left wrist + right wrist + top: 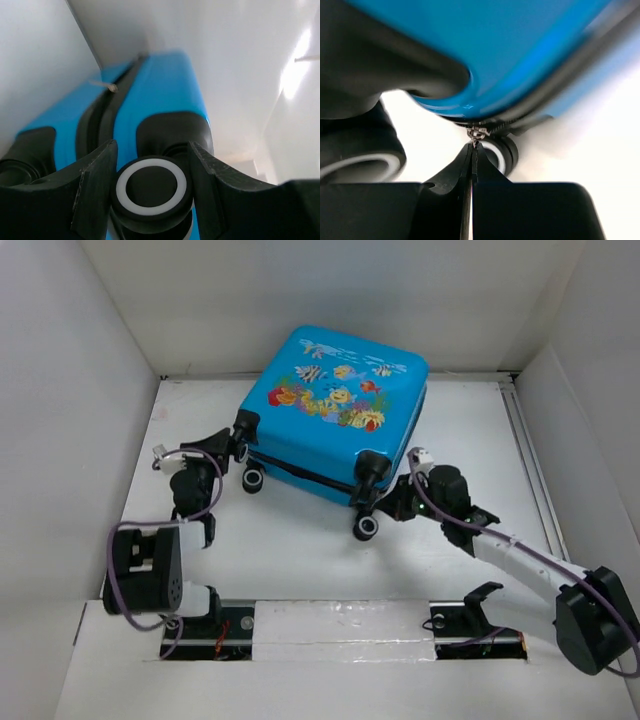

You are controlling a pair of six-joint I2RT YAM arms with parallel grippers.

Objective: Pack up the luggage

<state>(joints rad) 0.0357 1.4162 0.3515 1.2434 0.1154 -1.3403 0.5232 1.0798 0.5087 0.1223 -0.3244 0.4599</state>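
Lying closed on the counter [300,550], the stiff, likely slippery luggage [335,405] handles best by its hardware: left end effector [152,150] half-closed, clamping a wheel [151,187], right end effector [471,150] pinching the zipper pull [477,133].

Table [300,570]: white and flat, closed in by white walls [60,440] on the left, back and right.
Right edge: a pale rail [527,470] ran along it from front to back.
On it: one blue suitcase [335,405], shut, lying flat with the fish print up (set at a slant to the walls), toward the back middle.
Wheels [366,527]: black with white rings, facing the near side; whether they touched the table could not be told.
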